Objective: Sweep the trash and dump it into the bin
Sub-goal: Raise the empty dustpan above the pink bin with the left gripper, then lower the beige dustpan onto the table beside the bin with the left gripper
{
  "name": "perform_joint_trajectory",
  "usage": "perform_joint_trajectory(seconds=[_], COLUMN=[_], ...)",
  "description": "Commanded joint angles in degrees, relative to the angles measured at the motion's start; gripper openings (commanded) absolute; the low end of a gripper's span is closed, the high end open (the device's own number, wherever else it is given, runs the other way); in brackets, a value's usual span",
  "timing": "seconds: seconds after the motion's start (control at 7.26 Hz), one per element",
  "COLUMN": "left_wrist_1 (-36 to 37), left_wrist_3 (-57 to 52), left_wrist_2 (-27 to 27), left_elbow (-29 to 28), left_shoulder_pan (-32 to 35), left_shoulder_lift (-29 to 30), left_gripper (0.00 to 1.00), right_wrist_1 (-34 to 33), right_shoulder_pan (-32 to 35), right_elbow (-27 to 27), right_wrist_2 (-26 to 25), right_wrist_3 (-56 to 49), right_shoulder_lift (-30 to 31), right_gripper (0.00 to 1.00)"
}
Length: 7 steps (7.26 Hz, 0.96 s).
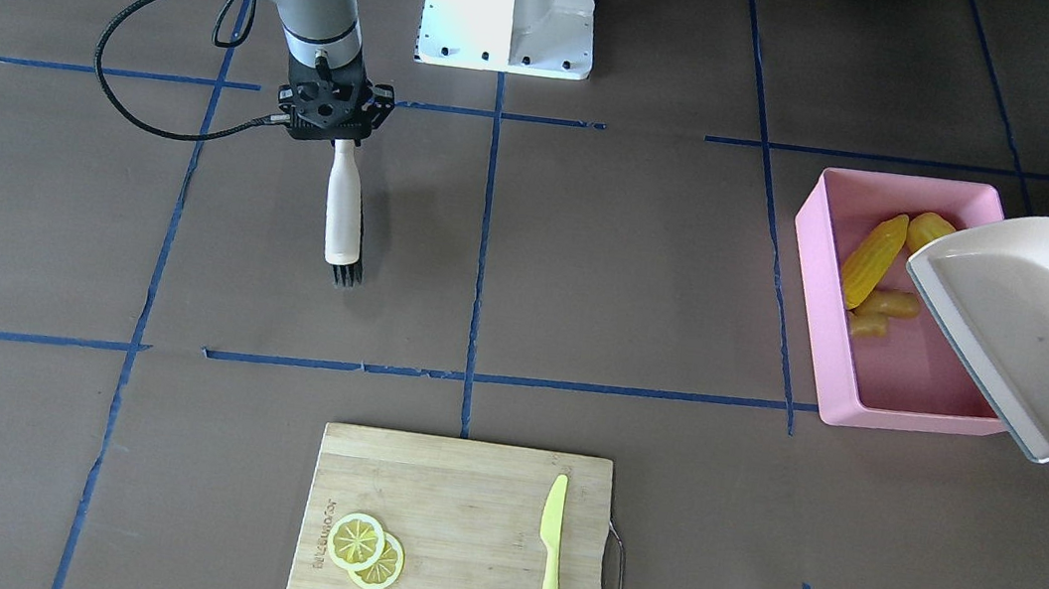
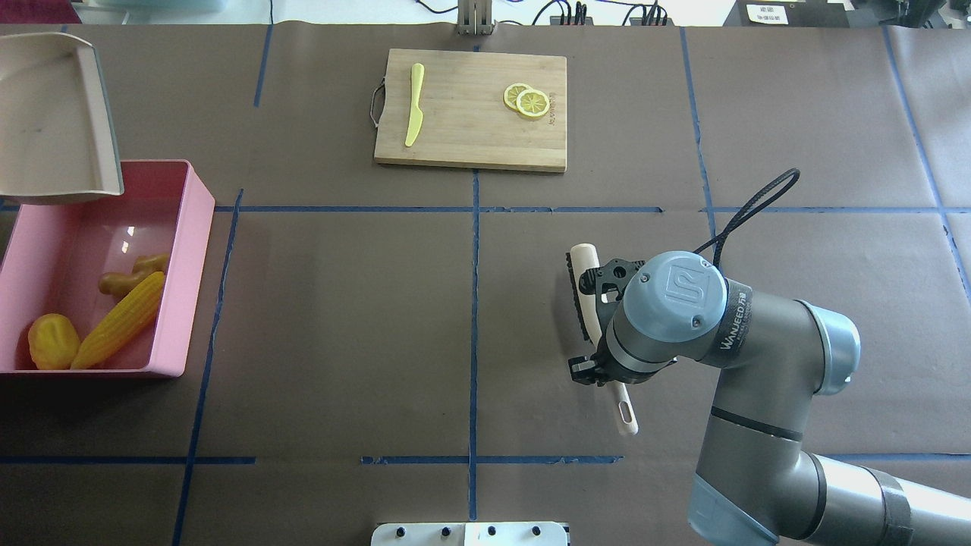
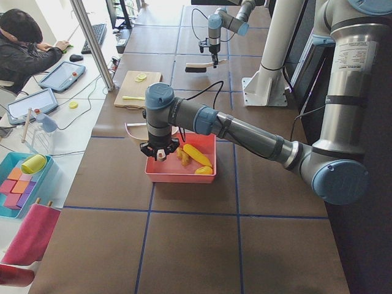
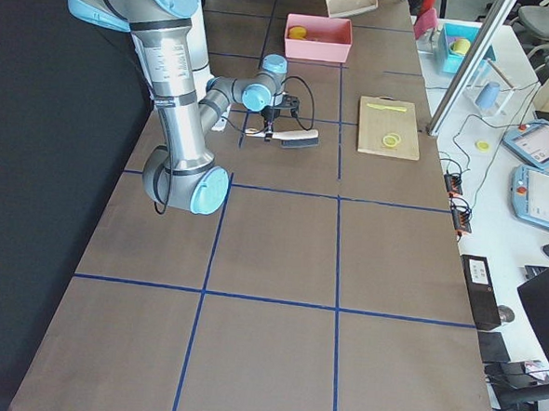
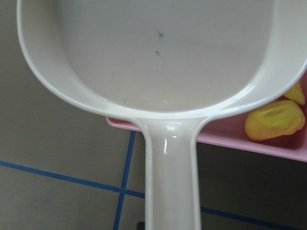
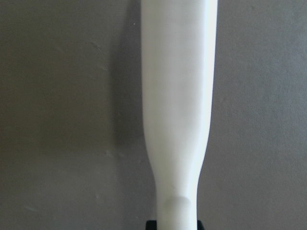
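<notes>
In the pink bin (image 2: 196, 250), at the left end of the table (image 2: 341, 326) with its long sides running near to far from the robot: all three pieces of trash. Hard in the bin's near-left corner, the yellow potato lump (image 2: 53, 341). Just beside it, the corn cob (image 2: 121, 322), long axis on a slant from near-left to far-right, one end by the lump and the other up against the ginger root (image 2: 133, 279). Beyond the cob, that root lying crosswise, roughly left to right with a slight tilt. Raised over the bin's far end, the cream dustpan (image 2: 53, 121), tilted, with its grey-lipped mouth turned right toward the table's middle and its handle running off to the left. The left gripper (image 3: 160, 153), fingers clamped on the dustpan's handle. Right of the table's middle, the right gripper (image 1: 341, 137), fingers pinched onto the pale handle of the brush (image 1: 345, 207). Held about level and low over the brown cover, long axis near to far, dark bristled head away from the robot and hang-hole end toward it. At the far middle, a wooden cutting board (image 2: 470, 144) bearing a yellow-green knife (image 2: 414, 106) on its left part, lengthwise near to far, and two overlapping lemon slices (image 2: 527, 100) on its right part.
</notes>
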<state>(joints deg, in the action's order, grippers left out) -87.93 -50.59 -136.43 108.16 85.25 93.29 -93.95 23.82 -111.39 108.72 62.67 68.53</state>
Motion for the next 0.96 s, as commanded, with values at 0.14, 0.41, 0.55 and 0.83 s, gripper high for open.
perform_joint_trajectory(seconds=[0.14, 0.41, 0.55, 0.83], left_wrist_1=[-11.70, -14.28, -14.11, -13.58], left_wrist_3=[18.99, 19.83, 19.91, 20.09], left_wrist_2=[-5.87, -5.00, -3.86, 0.35], left_elbow=[0.21, 0.99, 1.44, 1.35], left_shoulder_pan=[-5.05, -13.40, -18.05, -29.47], left_shoulder_lift=[-0.03, 1.88, 3.90, 7.42], left_gripper=[0.00, 0.00, 0.00, 0.00], right_wrist_1=[0.00, 0.35, 0.35, 0.35], right_shoulder_pan=[0.09, 0.18, 0.26, 0.44], right_elbow=[-0.24, -0.32, -0.32, -0.41], right_wrist_2=[0.00, 0.09, 0.09, 0.09], right_wrist_3=[0.00, 0.00, -0.18, -0.36], right_shoulder_lift=[-0.06, -0.06, -0.06, 0.03], right_gripper=[0.00, 0.00, 0.00, 0.00])
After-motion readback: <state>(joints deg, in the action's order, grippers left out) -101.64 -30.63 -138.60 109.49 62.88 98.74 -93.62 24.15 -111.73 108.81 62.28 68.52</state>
